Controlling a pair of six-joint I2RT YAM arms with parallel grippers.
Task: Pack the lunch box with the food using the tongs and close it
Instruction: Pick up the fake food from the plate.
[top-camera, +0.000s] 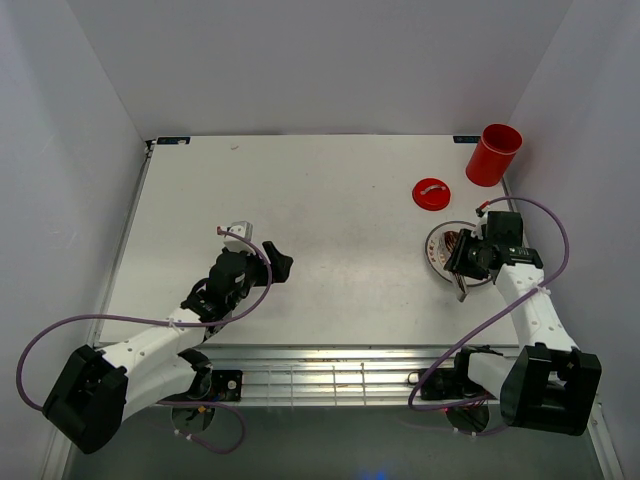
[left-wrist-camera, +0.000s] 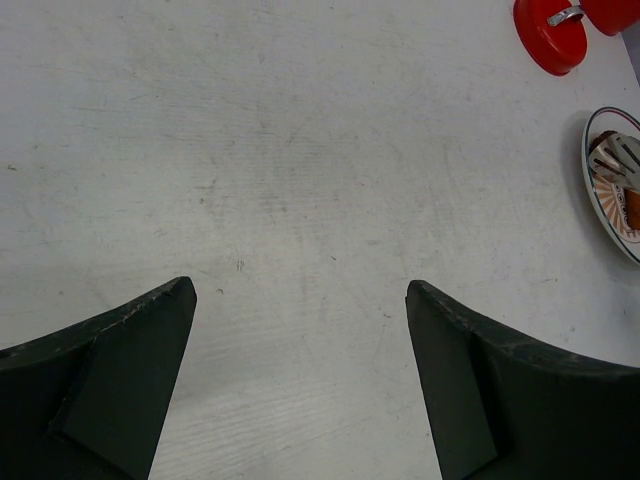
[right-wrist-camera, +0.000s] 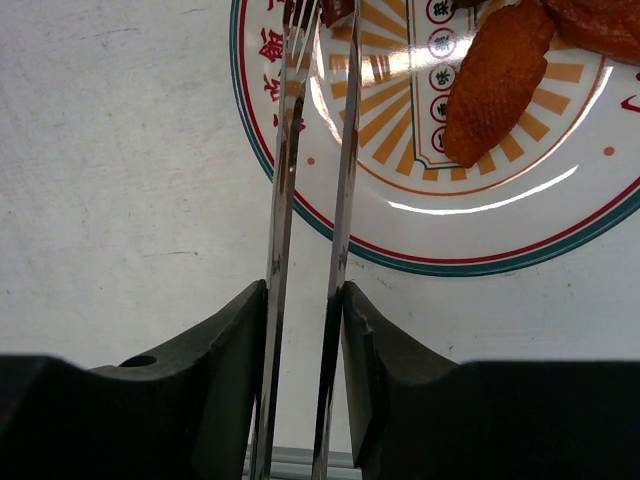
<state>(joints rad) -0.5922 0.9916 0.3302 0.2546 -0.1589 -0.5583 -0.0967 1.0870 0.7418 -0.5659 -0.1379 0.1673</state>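
My right gripper (right-wrist-camera: 305, 295) is shut on the silver tongs (right-wrist-camera: 283, 180), pressing their two arms close together. The tongs' tips reach over the patterned plate (right-wrist-camera: 480, 255) to a dark piece of food (right-wrist-camera: 335, 10) at the top edge of the right wrist view. More food, orange-brown strips (right-wrist-camera: 495, 85), lies on the plate. From above, the right gripper (top-camera: 470, 258) hangs over the plate (top-camera: 437, 250). The red lunch box (top-camera: 494, 154) stands upright and uncovered at the far right, with its lid (top-camera: 432, 193) flat on the table beside it. My left gripper (left-wrist-camera: 300, 300) is open over bare table.
The left arm (top-camera: 235, 275) rests over the table's left-middle area. White walls enclose the table on three sides. In the left wrist view the lid (left-wrist-camera: 548, 35), the plate (left-wrist-camera: 592, 185) and the tongs' head (left-wrist-camera: 625, 155) show at the right edge.
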